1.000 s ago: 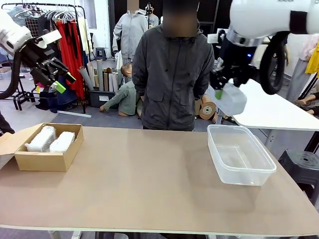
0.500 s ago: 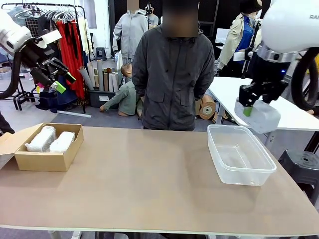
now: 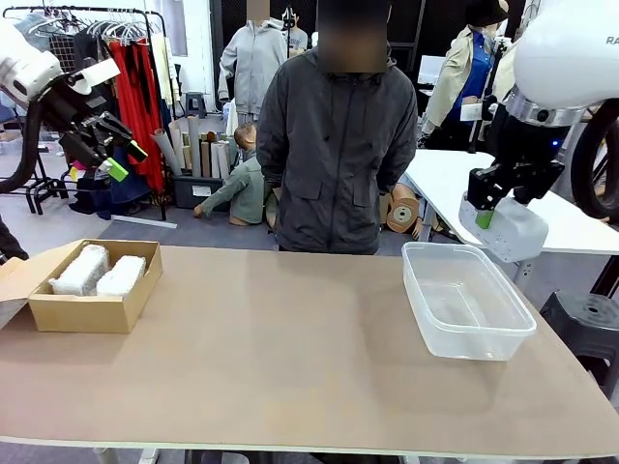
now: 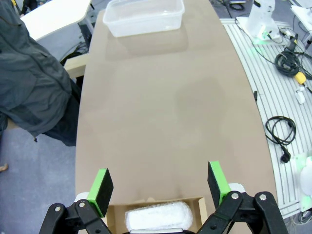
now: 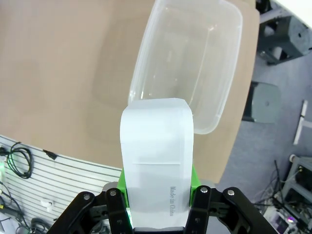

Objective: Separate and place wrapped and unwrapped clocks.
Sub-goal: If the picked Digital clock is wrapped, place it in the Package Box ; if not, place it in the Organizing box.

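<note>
Above the tub's far right corner: the bare clock, smooth and slim, hangs in the air, clear of the desk.
Right gripper: pressed together on the bare clock's sides; in the right wrist view the white block stands between the green pads, print facing the camera.
Clear tub: empty, on the desk's right side, just below and inward of the held clock.
Wrapped clocks: two crinkly bundles lying side by side in the cardboard box at the desk's left end, well apart from the tub.
Left gripper: spread wide and holding nothing, high above the box; its wrist view looks down on one bundle.
Step in hand, as I judge it: carrying the bare clock to the tub.
Doing it well: centre over the tub's open floor, clear the rim, descend low before letting go so the smooth block doesn't bounce or tip the light tub.
</note>
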Tool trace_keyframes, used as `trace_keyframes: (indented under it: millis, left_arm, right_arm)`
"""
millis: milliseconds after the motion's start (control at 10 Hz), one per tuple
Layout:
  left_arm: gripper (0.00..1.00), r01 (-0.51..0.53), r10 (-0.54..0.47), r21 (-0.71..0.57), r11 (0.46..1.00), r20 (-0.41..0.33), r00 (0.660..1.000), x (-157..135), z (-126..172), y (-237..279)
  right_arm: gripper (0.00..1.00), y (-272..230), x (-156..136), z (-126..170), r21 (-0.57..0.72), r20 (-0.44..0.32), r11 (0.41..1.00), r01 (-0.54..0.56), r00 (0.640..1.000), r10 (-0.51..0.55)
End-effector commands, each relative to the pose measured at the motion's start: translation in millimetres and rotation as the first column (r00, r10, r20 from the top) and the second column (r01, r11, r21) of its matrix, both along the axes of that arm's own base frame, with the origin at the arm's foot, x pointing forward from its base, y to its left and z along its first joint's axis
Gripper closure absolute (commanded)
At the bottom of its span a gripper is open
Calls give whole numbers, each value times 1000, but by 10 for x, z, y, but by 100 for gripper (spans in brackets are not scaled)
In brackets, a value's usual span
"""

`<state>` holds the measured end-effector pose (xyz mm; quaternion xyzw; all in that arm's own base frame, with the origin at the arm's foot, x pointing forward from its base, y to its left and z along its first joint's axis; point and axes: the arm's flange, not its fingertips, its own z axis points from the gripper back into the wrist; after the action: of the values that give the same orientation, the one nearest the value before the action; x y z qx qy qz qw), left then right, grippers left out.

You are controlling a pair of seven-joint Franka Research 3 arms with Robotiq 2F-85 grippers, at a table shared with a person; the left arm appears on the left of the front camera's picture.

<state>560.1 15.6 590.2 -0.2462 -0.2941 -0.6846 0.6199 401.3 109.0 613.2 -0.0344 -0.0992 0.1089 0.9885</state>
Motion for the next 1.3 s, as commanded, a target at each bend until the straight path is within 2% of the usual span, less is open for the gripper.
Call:
trace_keyframes:
  millis: [0, 200, 300, 500, 800, 900, 1200]
  left_arm:
    - [0, 2, -2, 9, 1000, -1, 1000, -11, -1, 0]
    - [0, 2, -2, 9, 1000, -1, 1000, -11, -1, 0]
    - [0, 2, -2, 9, 1000, -1, 1000, -11, -1, 0]
    - [0, 2, -2, 9, 1000, -1, 1000, -11, -1, 0]
    - [0, 2, -2, 9, 1000, -1, 1000, -11, -1, 0]
    - [0, 2, -2, 9, 1000, -1, 1000, -11, -1, 0]
    - [0, 2, -2, 9, 1000, -1, 1000, -11, -1, 0]
  right_arm:
    - [100, -32, 12, 43, -1, -2, 1000, 0, 1000, 0]
    - [100, 7, -2, -1, -1, -1, 1000, -1, 1000, 1]
    - [100, -29, 229, -36, 56, 72, 998, 22, 997, -26]
    - [100, -281, 598, -137, 142, 77, 990, -11, 997, 0]
    - [100, -604, 969, -312, 238, 102, 971, -9, 995, -16]
    - [100, -715, 1087, -426, 269, 78, 963, -4, 997, -18]
    - [100, -958, 1413, -829, 231, 2, 969, 83, 996, -86]
